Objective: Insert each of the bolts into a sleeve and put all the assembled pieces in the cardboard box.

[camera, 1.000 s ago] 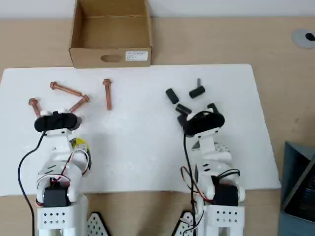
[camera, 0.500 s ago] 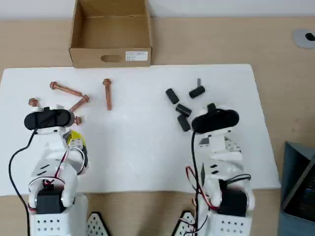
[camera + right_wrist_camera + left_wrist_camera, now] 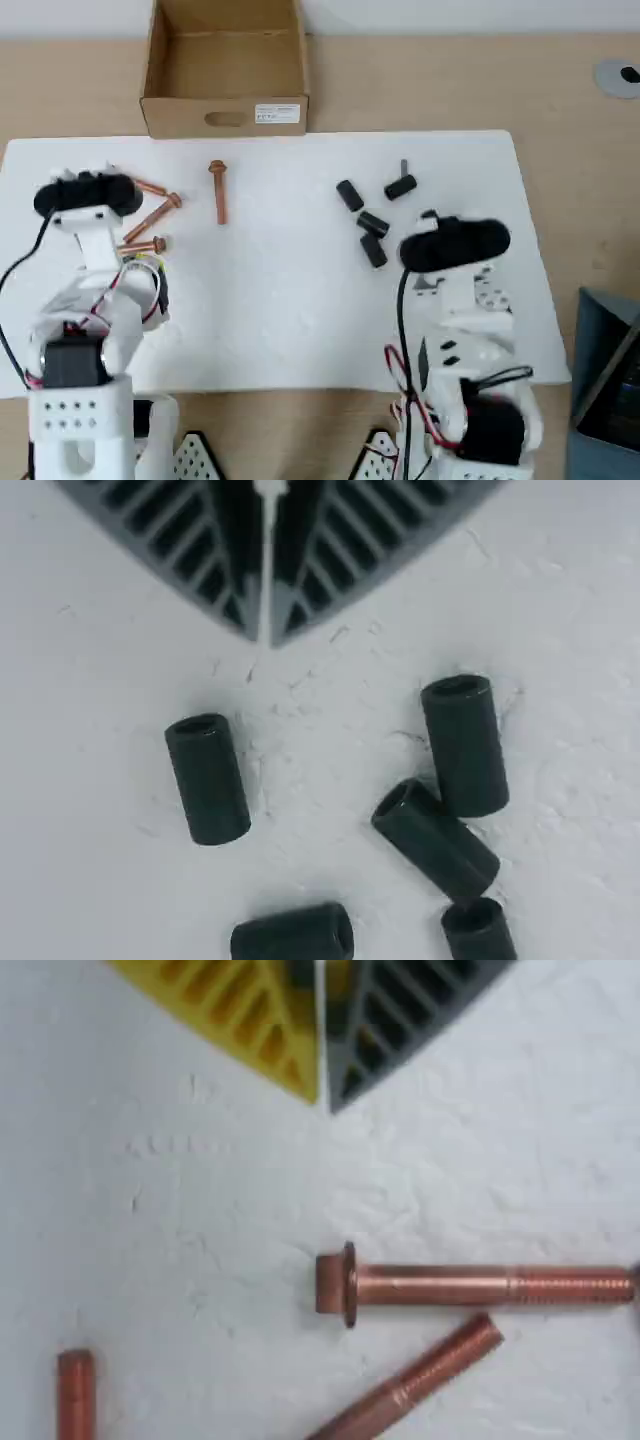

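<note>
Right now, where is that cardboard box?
In the high view, the cardboard box sits beyond the far edge of the white mat, towards the left, nearest the lone bolt.

Copper-coloured bolts (image 3: 218, 190) at ten o'clock and black sleeves (image 3: 373, 222) at two o'clock lie on a white mat (image 3: 270, 300) over a tan table (image 3: 450, 85). The cardboard box (image 3: 180, 115) at eleven o'clock is plain brown with a white label. The left gripper (image 3: 322, 1085) pairs yellow and dark grey ribbing, and the right gripper (image 3: 262, 620) is all dark grey ribbing.
</note>
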`<action>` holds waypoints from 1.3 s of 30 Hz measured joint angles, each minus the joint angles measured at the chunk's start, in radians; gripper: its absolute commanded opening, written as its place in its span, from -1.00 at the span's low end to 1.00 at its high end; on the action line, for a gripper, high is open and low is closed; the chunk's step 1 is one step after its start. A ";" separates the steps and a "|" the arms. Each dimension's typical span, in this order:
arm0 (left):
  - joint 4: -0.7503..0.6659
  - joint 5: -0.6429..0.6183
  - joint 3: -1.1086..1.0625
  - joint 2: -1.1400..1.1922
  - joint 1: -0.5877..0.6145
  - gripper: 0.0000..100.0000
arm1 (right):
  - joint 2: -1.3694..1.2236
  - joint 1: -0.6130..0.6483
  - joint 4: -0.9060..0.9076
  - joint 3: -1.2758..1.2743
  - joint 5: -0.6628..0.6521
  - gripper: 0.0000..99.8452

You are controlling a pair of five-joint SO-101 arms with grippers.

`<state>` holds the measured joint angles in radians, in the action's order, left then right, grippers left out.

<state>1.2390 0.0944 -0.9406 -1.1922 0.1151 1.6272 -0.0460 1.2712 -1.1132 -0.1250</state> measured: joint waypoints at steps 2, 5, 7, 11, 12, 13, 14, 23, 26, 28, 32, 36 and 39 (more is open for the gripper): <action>0.031 0.000 0.055 0.060 0.000 -0.99 | -0.114 0.000 0.014 0.087 0.000 -0.98; 0.054 0.000 0.124 0.146 0.000 -0.99 | -0.302 0.000 0.048 0.227 0.000 -0.98; 0.055 0.000 0.164 0.199 0.000 -0.99 | -0.433 0.000 0.075 0.325 0.000 -0.98; 0.095 0.000 0.238 0.301 0.000 -0.89 | -0.687 0.000 0.135 0.525 0.000 -0.98; 0.115 0.000 0.259 0.325 0.000 -0.85 | -0.744 0.000 0.153 0.568 0.000 -0.98; 0.140 0.000 0.279 0.350 0.000 -0.82 | -0.802 0.000 0.167 0.611 0.000 -0.98; 0.161 0.000 0.302 0.374 0.003 -0.80 | -0.859 0.000 0.184 0.651 0.000 -0.98; 0.224 0.075 0.443 0.628 0.135 -0.79 | -1.257 0.000 0.284 0.891 -0.077 -0.98; 0.224 0.120 0.479 0.701 0.163 -0.78 | -1.343 0.000 0.292 0.947 -0.172 -0.97; 0.224 0.149 0.502 0.738 0.166 -0.78 | -1.393 0.000 0.292 0.980 -0.212 -0.93; 0.224 0.189 0.528 0.795 0.166 -0.78 | -1.488 -0.003 0.292 1.028 -0.287 -0.82; 0.224 0.222 0.529 0.821 0.166 -0.78 | -1.576 -0.020 0.292 1.069 -0.334 -0.80; 0.224 0.242 0.529 0.824 0.166 -0.77 | -1.623 -0.020 0.272 1.082 -0.354 -0.80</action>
<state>1.4630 0.3368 -0.4112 -0.3682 0.2808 0.0038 -0.0660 1.5428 -0.0315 -0.4795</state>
